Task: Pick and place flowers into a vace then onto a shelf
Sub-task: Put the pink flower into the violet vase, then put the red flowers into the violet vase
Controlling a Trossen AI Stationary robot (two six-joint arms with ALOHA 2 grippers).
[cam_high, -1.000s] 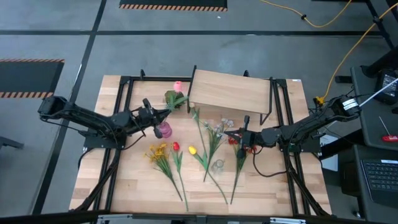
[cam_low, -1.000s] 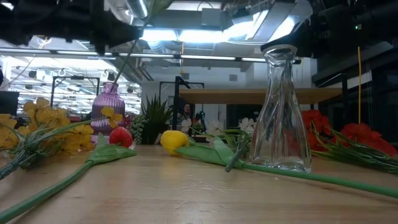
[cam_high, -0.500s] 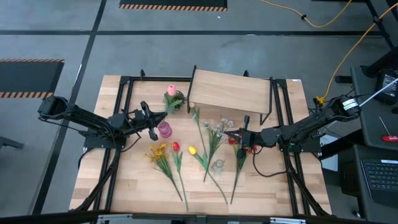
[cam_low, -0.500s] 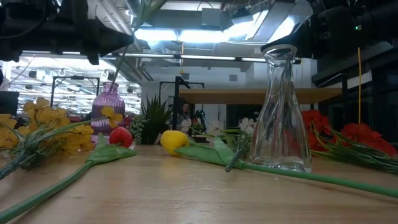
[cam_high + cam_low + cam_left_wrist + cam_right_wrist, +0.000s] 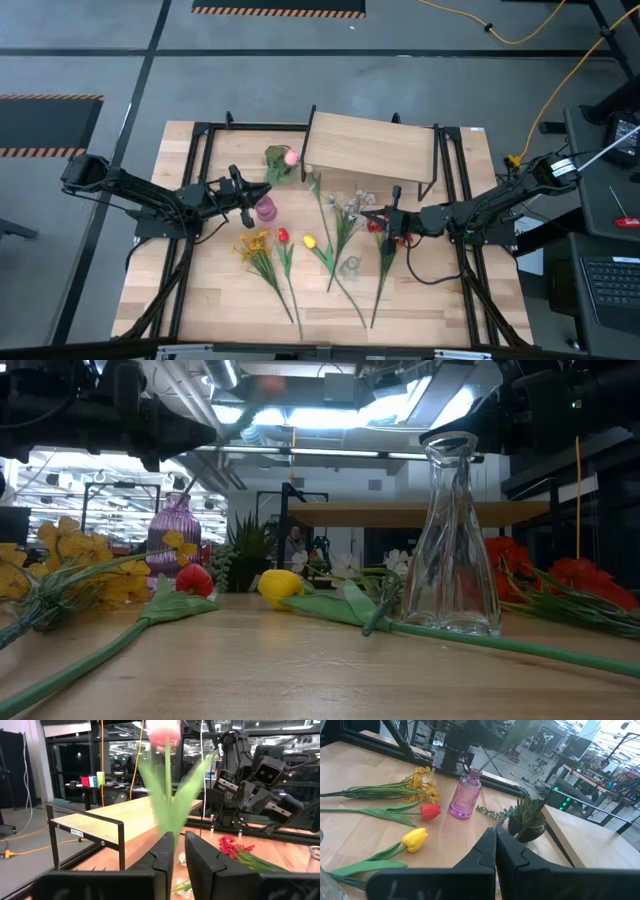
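Observation:
My left gripper (image 5: 243,193) is slightly open around a pink tulip's stem, just left of the purple ribbed vase (image 5: 264,208) and above it. In the left wrist view the pink bud (image 5: 166,734) and its leaves show blurred beyond the fingers. My right gripper (image 5: 385,222) is shut and hovers by the red clusters (image 5: 380,232); I see nothing between its fingers (image 5: 495,845). White blossoms (image 5: 350,205), a red tulip (image 5: 283,236), a yellow tulip (image 5: 309,241) and yellow blooms (image 5: 253,243) lie flat on the table. The wooden shelf (image 5: 370,150) stands at the far side. My left gripper has the tulip's stem (image 5: 173,831) just below the leaves, between its two fingers (image 5: 200,860). It comes level from the table's left. The tulip is lifted clear, and its bud rises beyond the fingertips toward the shelf. In the left wrist view the gripper hides the lower stem.
A clear glass vase (image 5: 350,266) stands upright near the table's middle, tall in the low view (image 5: 455,540). A green leafy plant in a dark pot (image 5: 527,820) sits between the purple vase and the shelf. Black frame rails (image 5: 195,150) run along both table sides.
My left gripper has opened slightly around the tulip and turned it. The pink bud has swung from the far side toward the table's right and near edge, over the leafy plant, and now shows blurred. In the low view the stem still slants down toward the purple vase.

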